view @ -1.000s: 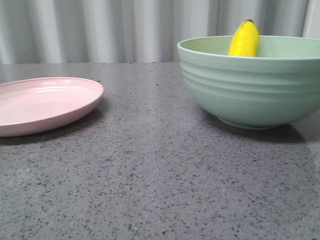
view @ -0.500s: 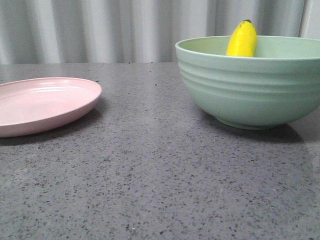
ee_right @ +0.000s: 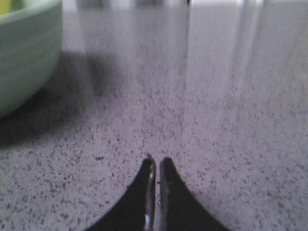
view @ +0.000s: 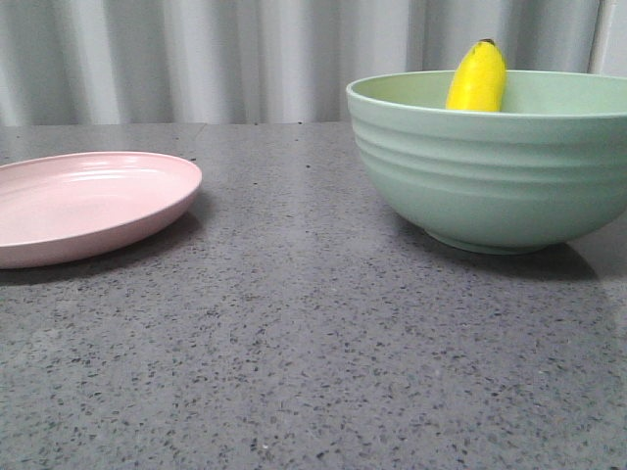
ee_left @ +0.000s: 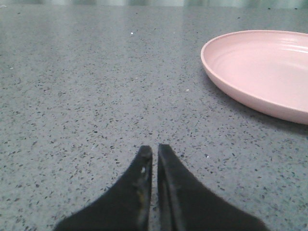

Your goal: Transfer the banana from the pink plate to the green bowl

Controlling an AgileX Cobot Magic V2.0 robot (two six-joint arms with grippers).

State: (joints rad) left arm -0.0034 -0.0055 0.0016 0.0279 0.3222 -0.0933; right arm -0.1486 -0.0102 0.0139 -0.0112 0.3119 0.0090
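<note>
The yellow banana [view: 477,77] stands inside the green bowl [view: 490,166] at the right of the front view, its dark tip poking above the rim. The pink plate [view: 83,204] lies empty at the left. Neither gripper shows in the front view. My left gripper [ee_left: 155,150] is shut and empty low over the grey table, with the pink plate [ee_left: 262,72] apart from it. My right gripper [ee_right: 157,162] is shut and empty over the table, with the green bowl [ee_right: 26,53] apart from it and a sliver of the banana [ee_right: 6,6] inside.
The speckled grey table [view: 313,352] runs across the whole front view. A pale pleated curtain [view: 245,59] hangs behind its far edge.
The front view shifts slightly sideways and back. The banana, bowl and plate stay where they were.
</note>
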